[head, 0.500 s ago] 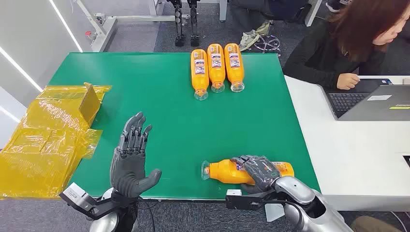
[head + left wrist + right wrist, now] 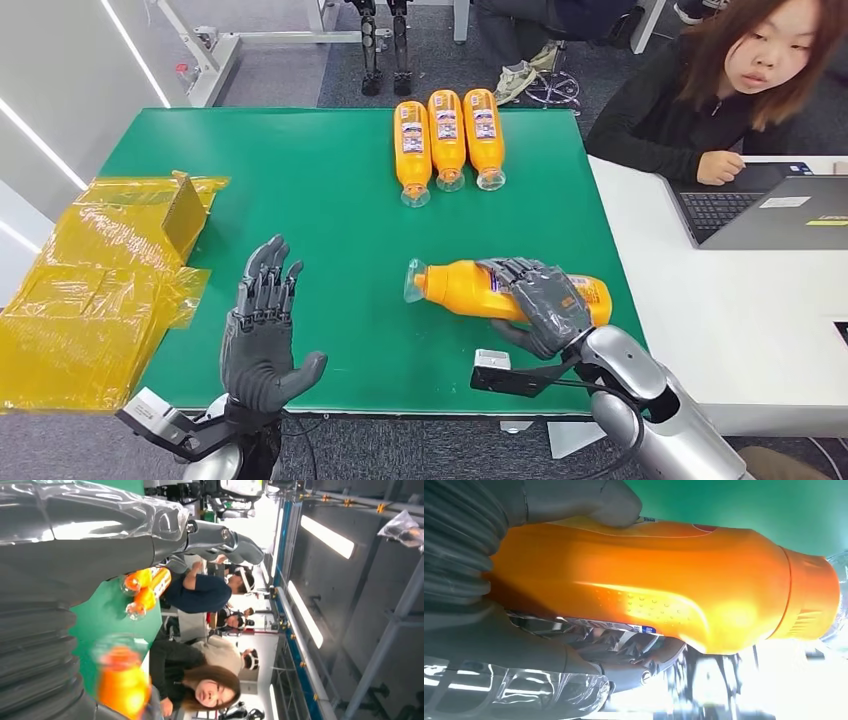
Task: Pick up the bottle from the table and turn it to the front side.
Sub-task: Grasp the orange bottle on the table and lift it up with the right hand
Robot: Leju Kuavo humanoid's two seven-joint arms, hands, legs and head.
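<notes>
The bottle [image 2: 470, 289] was up off the green table [image 2: 330, 200] in the head view, where half a second before it had lain near the front edge. The right hand [image 2: 535, 300] had wrapped its fingers over the middle of it and carried it up and away from that edge, the clear cap end pointing toward the robot's left. That looked like the pick-up done, with the turn to the front side yet to come. The left hand [image 2: 262, 335] hung open over the near left of the table, fingers apart, holding nothing, and had barely shifted. Three more bottles [image 2: 447, 140] lay side by side at the far edge, untouched, and the person at the laptop [image 2: 745, 205] had lifted their head.

From the left wrist, the held bottle was an orange blur [image 2: 122, 682] beyond the grey cover.

From the right wrist, the thumb [image 2: 589, 502] pressed the orange body [image 2: 649, 580] from one side, dark fingers clamped the other: a firm hold.
</notes>
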